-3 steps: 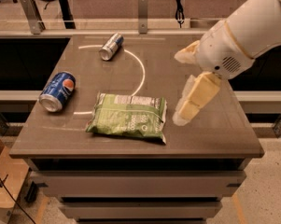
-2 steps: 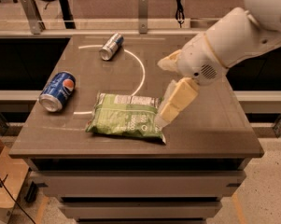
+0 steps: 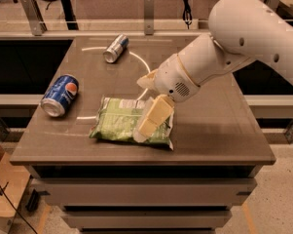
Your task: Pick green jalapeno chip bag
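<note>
The end effector [image 3: 144, 105] hangs over the right half of the green jalapeno chip bag [image 3: 118, 122], fingers spread, its arm filling the 2 o'clock side. The blue Pepsi can [image 3: 60, 95] lies at the bag's 9 o'clock, well apart, and the slim silver can [image 3: 116, 48] at 12. The table [image 3: 219, 130] lies open at 3 and 6.

Table [image 3: 219, 130]: brown flat top filling the middle of the frame, pale drawer fronts below.
Blue Pepsi can [image 3: 60, 95]: on its side at the left of the tabletop, silver end toward the lower left.
Slim silver-blue can [image 3: 116, 48]: on its side at upper centre, well apart from the Pepsi can.
White curved line [image 3: 136, 58]: marked on the tabletop, just beside the slim can.
Cardboard box [image 3: 1, 189]: lower left, on the floor.
Gripper [image 3: 141, 106]: centre of the frame, above the tabletop.
</note>
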{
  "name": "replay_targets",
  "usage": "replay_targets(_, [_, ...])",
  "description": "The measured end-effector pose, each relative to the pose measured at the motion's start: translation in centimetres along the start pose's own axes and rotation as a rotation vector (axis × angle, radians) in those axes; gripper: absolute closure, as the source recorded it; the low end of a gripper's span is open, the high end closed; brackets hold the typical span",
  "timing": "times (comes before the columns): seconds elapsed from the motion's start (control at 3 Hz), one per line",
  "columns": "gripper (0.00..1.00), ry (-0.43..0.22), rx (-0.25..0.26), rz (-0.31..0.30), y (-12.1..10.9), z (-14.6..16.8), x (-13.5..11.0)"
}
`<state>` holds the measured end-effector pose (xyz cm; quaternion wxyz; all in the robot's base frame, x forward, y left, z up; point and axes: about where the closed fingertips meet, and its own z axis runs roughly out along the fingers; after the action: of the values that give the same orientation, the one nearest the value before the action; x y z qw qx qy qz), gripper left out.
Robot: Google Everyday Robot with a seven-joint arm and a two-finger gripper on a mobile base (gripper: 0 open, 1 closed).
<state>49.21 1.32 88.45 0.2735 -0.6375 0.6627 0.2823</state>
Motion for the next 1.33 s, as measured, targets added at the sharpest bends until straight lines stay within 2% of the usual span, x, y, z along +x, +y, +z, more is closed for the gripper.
replay_targets(0.33, [0.0,-0.003,-0.043,0.007,0.3,2.9,0.2])
replay_targets(0.67, [0.17,0.001,-0.054,0.016,0.1,4.1,0.9])
replay_targets(1.33, [0.64,0.004,-0.024,0.011,-0.6,3.6,1.0])
